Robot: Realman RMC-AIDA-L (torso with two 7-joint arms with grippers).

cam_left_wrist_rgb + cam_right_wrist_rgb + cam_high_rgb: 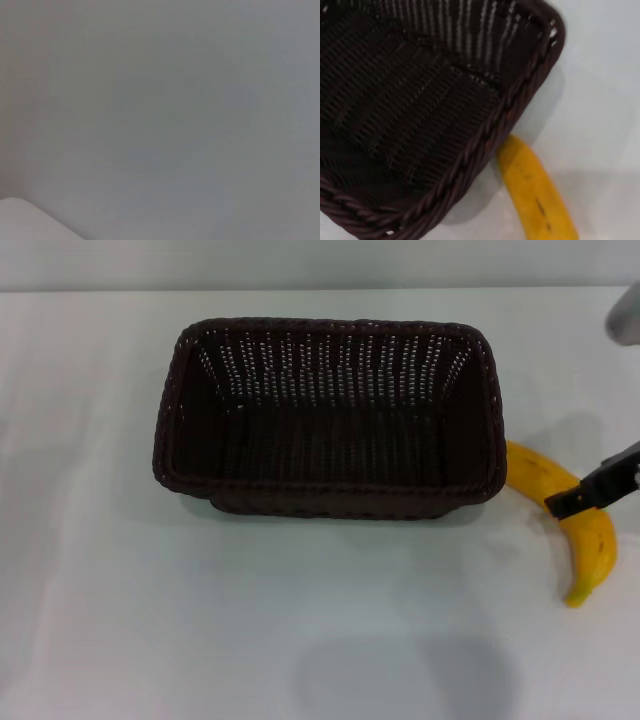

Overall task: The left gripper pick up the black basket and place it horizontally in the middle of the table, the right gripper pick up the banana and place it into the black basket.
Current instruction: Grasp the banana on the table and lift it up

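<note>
The black basket (330, 415) lies lengthwise across the middle of the white table (200, 620), open side up and empty. Its rim and woven floor fill most of the right wrist view (420, 110). The yellow banana (585, 530) lies on the table just right of the basket's right end, its near tip pointing to the front; it also shows in the right wrist view (535, 195), touching or nearly touching the basket's corner. My right gripper (578, 500) reaches in from the right edge, a black finger just over the banana's middle. My left gripper is out of view.
The right arm's silver-grey body (625, 315) shows at the far right, high up. The left wrist view shows only a plain grey surface with a white corner (30, 222).
</note>
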